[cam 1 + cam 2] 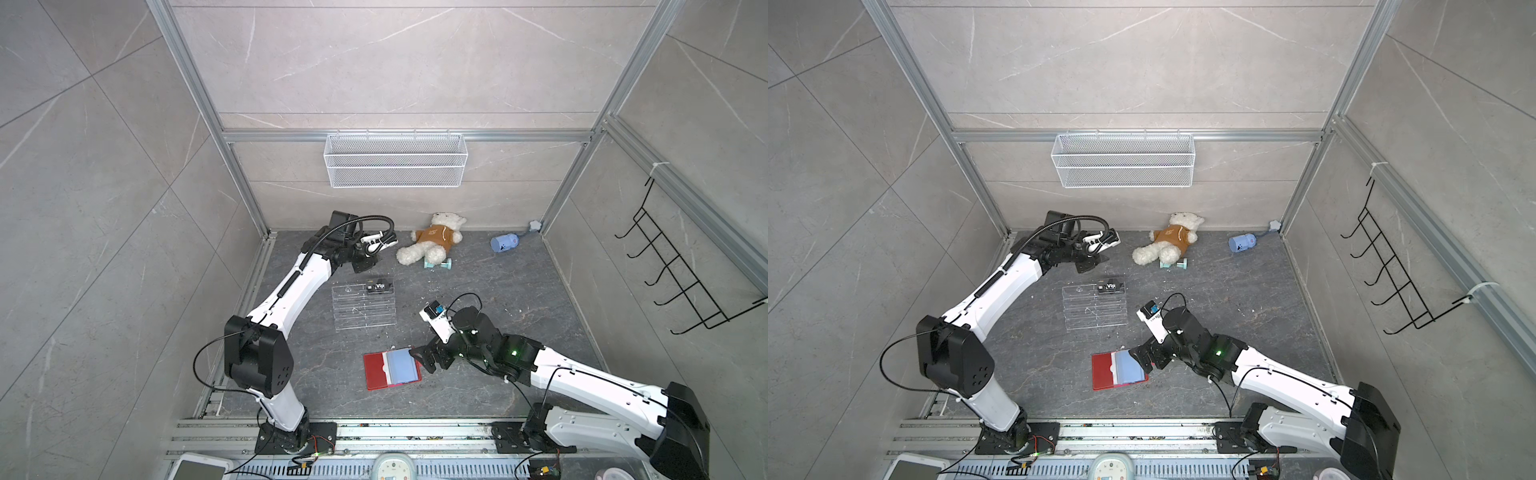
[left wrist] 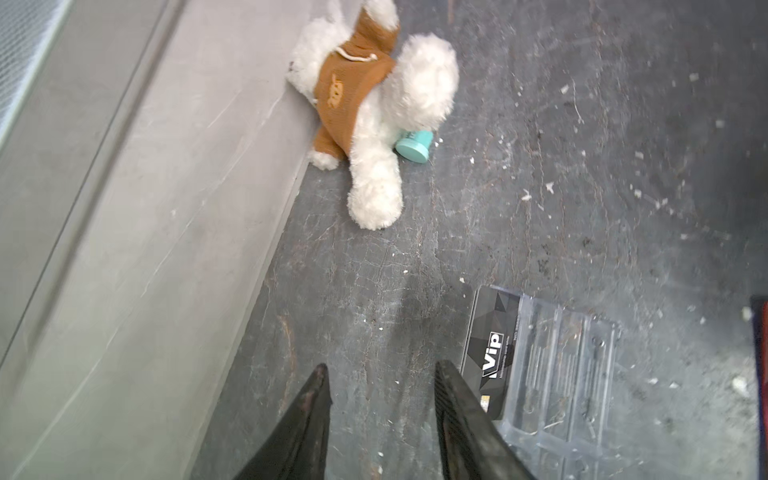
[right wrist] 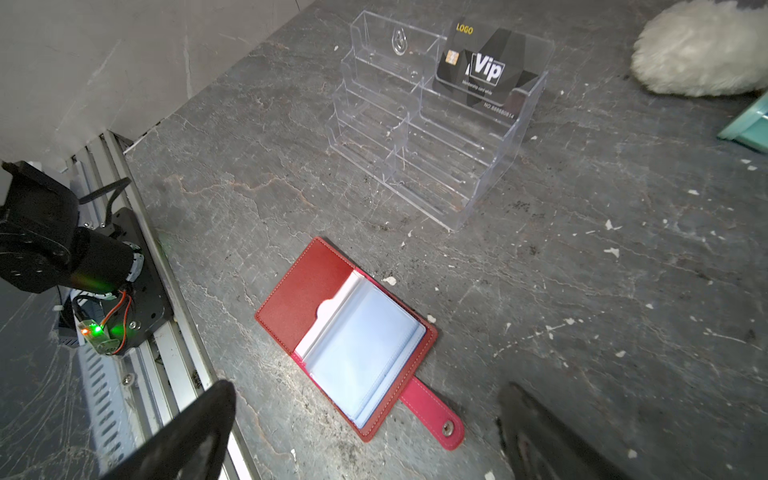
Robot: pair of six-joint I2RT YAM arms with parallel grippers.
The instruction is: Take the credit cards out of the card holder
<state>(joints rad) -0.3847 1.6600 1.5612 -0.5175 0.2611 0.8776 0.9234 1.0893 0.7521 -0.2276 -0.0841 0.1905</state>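
Observation:
The card holder, a red wallet, lies open on the dark floor with pale blue sleeves showing and its snap tab spread out. One black credit card lettered "Vip" stands in the top tier of a clear acrylic rack. My left gripper hovers open just behind the rack, holding nothing. My right gripper hangs wide open over the wallet's tab end.
A white teddy bear in a brown shirt lies by the back wall with a teal dumbbell under it. A blue cup lies at the back right. A wire basket and a black hook rack hang on the walls.

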